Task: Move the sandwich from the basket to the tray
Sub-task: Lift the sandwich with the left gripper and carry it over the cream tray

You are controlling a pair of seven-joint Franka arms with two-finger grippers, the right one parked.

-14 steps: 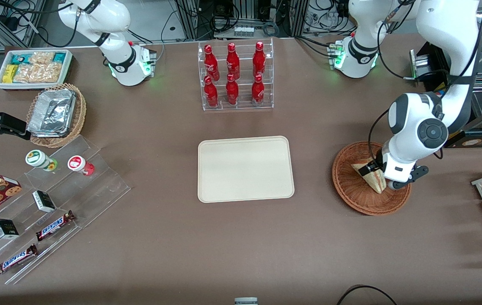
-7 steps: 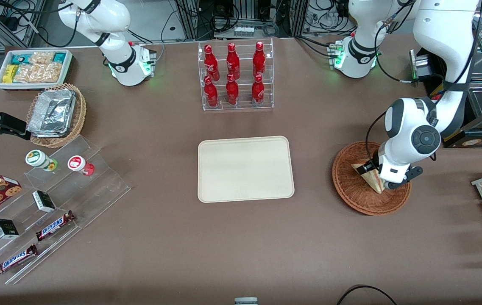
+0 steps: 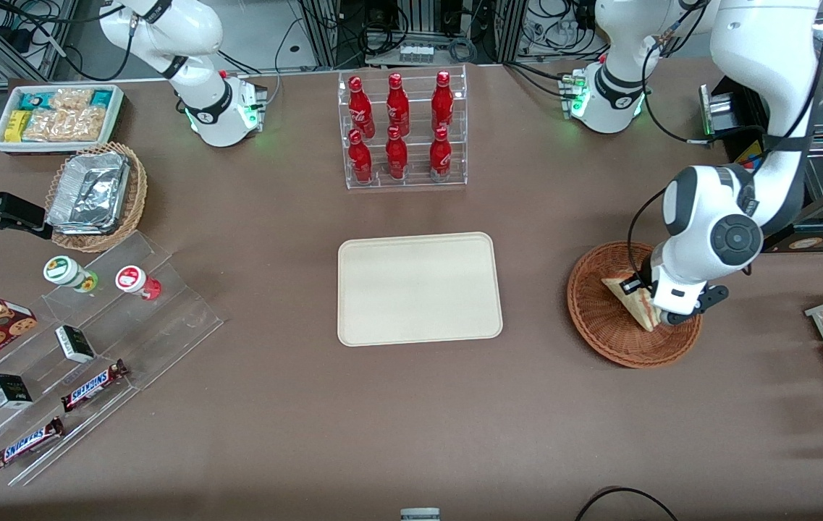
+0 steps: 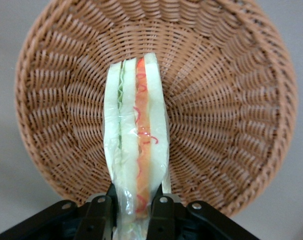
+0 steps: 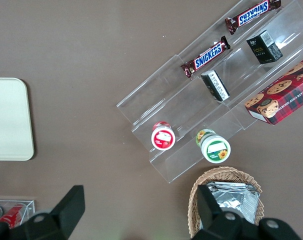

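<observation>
**Q:** Front view, largest item first: what lies where?

**A:** Brown table (image 3: pixel 411 405); at its centre the cream tray (image 3: pixel 419 288), bare. Toward the working arm's end, at the tray's 3 o'clock in the frame and well apart from it, sits the reddish wicker basket (image 3: pixel 599 325). The left arm's gripper (image 3: pixel 653 307) hangs over the basket.

**Q:** And the sandwich?

**A:** The sandwich (image 4: pixel 136 150) is in the basket's bowl, its wrapped wedge clamped between the jaws, one finger (image 4: pixel 99 217) on each bread face. Whether it has lifted off the weave cannot be told.

**Q:** Which relation governs the coming move?

**A:** The wedge's long axis runs straight out from the fingertips, filling stripe facing the wrist camera. Judged from this, the move is a lift over the basket rim, then a carry toward 9 o'clock in the front view to the tray. The path between looks unobstructed.
</observation>
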